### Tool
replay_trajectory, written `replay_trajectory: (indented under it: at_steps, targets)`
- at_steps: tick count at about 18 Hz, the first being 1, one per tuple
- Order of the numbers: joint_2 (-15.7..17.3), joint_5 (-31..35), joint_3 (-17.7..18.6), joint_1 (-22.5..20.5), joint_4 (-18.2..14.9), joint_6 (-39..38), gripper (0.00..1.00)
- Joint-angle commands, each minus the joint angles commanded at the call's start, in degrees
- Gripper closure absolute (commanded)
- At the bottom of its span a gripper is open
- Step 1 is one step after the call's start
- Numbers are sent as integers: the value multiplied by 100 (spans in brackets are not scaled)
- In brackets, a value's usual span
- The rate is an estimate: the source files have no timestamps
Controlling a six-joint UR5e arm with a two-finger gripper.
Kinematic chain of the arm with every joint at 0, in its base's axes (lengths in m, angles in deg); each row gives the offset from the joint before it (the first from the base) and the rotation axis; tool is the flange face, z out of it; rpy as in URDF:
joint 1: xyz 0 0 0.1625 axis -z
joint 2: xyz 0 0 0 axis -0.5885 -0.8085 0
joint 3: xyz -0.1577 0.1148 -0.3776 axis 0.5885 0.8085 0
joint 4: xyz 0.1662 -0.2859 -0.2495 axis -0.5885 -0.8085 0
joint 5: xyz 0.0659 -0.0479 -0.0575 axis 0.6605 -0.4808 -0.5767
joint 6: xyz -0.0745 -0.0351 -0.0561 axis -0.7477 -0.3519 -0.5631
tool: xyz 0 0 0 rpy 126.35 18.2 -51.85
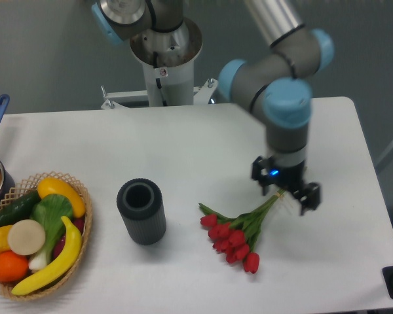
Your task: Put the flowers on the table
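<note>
The counter (183, 144) carried a dark cylinder vase (141, 211), taken as landmark. The flowers (239, 230) were seen lying flat to its right, long axis diagonal, blooms pointed down-left toward the vase, stems up-right. The pincer (289, 194) was found well above the stem ends, jaws spread wide, apparently gripping nothing; release was judged done.

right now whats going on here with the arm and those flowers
The robot arm's claw is well above the stem end of the bunch of red tulips with green stems, which lies on the white matte table. It is not gripping the stems. A dark grey cylindrical vase and a woven basket of fruit sit to the left.
</note>
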Motion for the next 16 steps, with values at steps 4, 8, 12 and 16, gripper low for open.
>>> replay_trajectory:
  at_steps: [4,8,12,16]
  targets:
    - [334,-449,-53,-431,-482,708,0]
    - [739,-502,9,-879,-1194,1729,0]
    - [1108,-520,123,-1442,-1906,3310,0]
    - [1302,-677,263,-1776,-2092,3744,0]
